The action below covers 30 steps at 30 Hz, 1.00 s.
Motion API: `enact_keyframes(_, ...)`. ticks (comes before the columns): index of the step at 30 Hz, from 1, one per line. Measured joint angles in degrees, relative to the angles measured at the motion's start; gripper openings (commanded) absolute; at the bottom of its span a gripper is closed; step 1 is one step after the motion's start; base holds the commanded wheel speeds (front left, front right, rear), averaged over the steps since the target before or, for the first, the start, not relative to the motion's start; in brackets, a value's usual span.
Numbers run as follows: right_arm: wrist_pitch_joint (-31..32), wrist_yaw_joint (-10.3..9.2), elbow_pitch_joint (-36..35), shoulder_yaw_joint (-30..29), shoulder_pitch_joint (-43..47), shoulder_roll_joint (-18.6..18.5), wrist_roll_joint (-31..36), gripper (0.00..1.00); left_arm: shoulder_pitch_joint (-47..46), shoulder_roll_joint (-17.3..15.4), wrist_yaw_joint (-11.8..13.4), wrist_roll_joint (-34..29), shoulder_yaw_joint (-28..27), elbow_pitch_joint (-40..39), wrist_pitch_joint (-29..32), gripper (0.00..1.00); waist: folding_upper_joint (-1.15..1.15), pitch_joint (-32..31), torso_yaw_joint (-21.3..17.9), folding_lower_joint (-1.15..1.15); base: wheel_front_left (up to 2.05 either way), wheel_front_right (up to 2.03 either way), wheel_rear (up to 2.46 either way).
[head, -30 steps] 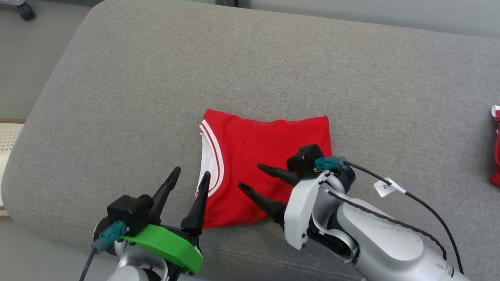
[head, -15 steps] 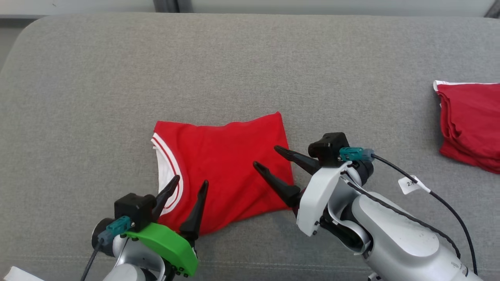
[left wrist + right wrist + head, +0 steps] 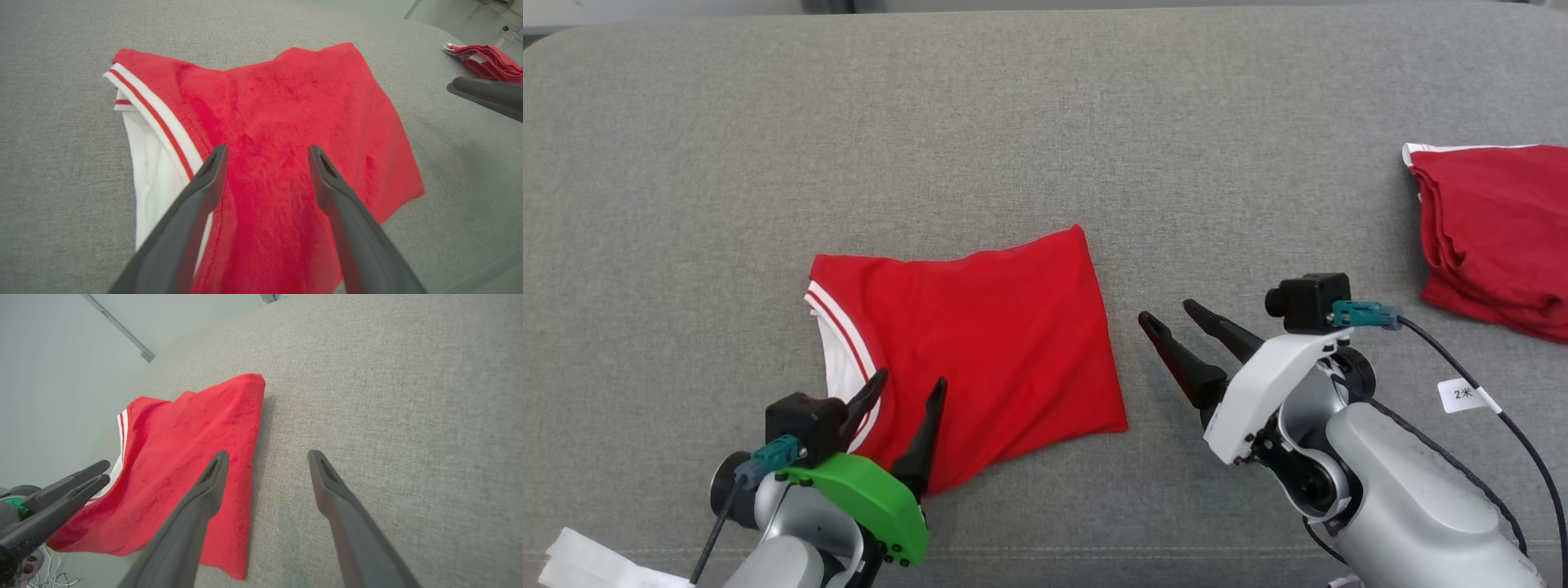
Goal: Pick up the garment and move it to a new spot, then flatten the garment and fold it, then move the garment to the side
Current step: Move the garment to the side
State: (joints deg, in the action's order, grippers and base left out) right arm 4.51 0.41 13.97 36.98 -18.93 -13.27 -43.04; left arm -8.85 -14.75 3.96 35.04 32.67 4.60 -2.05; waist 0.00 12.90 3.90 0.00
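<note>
Nearest: left claw (image 3: 912, 378) spread wide, gripping nothing, poised over the near-left corner of the garment (image 3: 980, 343), right by the white-striped trim (image 3: 155, 122). Looks staged there to take that edge for the sideways move. In the left wrist view, red cloth between and under both fingers; contact impossible to tell.

Garment: flat on the grey cushion (image 3: 1013, 122), front-centre, folded into a rough square, trim facing left, white inner layer peeking out. Reads as fold done, only the move aside left.

Right claw (image 3: 1166, 310) likewise fully spread and empty, just off the garment's right edge, over bare cushion, clear of the cloth. Probably placed to pinch the right side for an even two-ended lift, keeping the fold intact.

Farther right, well apart: second red pile (image 3: 1494, 229), also folded, likely marking the drop side.

Risk: unfolding under a one-sided lift.
</note>
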Motion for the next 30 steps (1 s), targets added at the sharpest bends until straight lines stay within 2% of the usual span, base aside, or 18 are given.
enact_keyframes(6, 1.3, 0.71, 2.0, -3.4, 1.3, 2.8, -8.3, 1.0, -1.4, 1.4, -1.0, 0.0, 0.5, 1.1, -0.1, 1.0, 0.0, 0.8, 1.9, 0.0, 0.0, 0.0, 0.0)
enact_keyframes(13, 4.4, 1.1, 5.1, -3.7, 0.7, 2.7, -10.2, 1.0, -2.5, 2.8, -1.8, 0.1, 0.7, 3.5, -1.2, 1.0, 0.0, 1.3, 4.7, 0.0, 0.0, 0.0, 0.0)
enact_keyframes(21, 7.3, 2.56, 6.9, -4.1, 0.4, 3.7, -13.6, 1.0, -3.2, 4.0, -2.5, 0.4, 0.9, 5.8, -2.5, 1.0, 0.0, 1.3, 7.5, 0.0, 0.0, 0.0, 0.0)
enact_keyframes(28, 10.4, 3.32, 8.8, -7.7, 0.7, 6.8, -23.1, 1.0, -4.6, 5.2, -3.0, 0.5, 1.5, 7.0, -3.3, 1.0, 0.0, 1.2, 9.6, 0.0, 0.0, 0.0, 0.0)
enact_keyframes(29, 10.8, 3.55, 9.0, -8.2, 0.7, 6.8, -24.0, 0.85, -4.7, 5.2, -3.1, 0.5, 1.5, 7.3, -3.5, 1.0, 0.0, 1.1, 9.9, 0.0, 0.0, 0.0, 0.0)
enact_keyframes(30, 10.8, 3.6, 9.2, -8.7, 0.6, 6.8, -24.6, 0.46, -4.7, 5.2, -3.2, 0.5, 1.5, 7.5, -3.6, 1.0, 0.0, 1.1, 10.1, 0.0, 0.0, 0.0, 0.0)
